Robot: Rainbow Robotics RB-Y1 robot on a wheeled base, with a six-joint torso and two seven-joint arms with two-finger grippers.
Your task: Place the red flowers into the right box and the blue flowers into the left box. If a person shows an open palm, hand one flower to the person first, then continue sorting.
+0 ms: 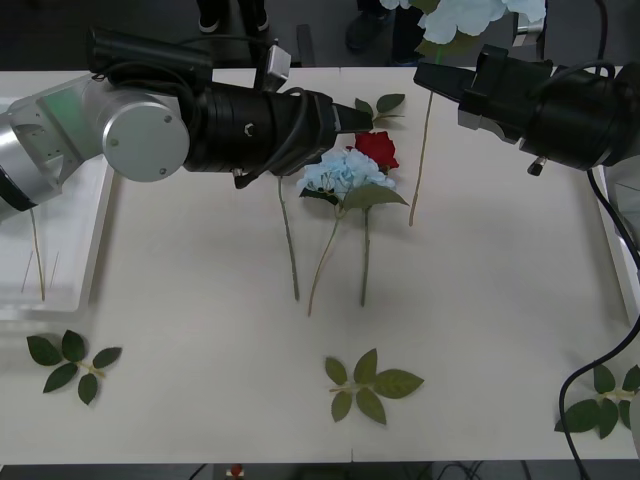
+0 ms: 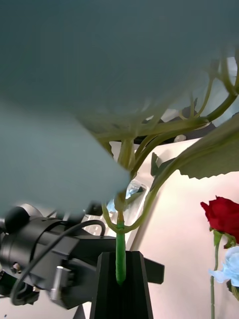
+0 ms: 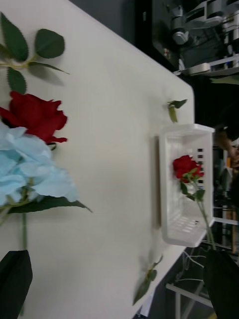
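My right gripper [image 1: 428, 78] is shut on the thin green stem of a blue flower [image 1: 470, 15], held up off the table at the far right; the stem [image 2: 119, 254] sits between the black fingers. My left gripper [image 1: 362, 115] reaches over the table's middle, open, just short of a red flower [image 1: 378, 148] and a blue flower [image 1: 345, 175] lying together. In the left wrist view, the same red flower [image 3: 35, 114] and blue flower [image 3: 35, 169] lie ahead of my open left gripper [image 3: 118, 259]. The right box [image 3: 167, 199] holds one red flower [image 3: 185, 167]. The left box [image 1: 100, 230] holds a thin stem.
Flowerless leaf sprigs lie at the front left [image 1: 70, 360], front middle [image 1: 370, 385], front right [image 1: 600, 405] and far middle [image 1: 385, 105]. Long stems [image 1: 290, 250] stretch toward me from the flower cluster. The right box's rim [image 1: 620, 240] shows at the table's right edge.
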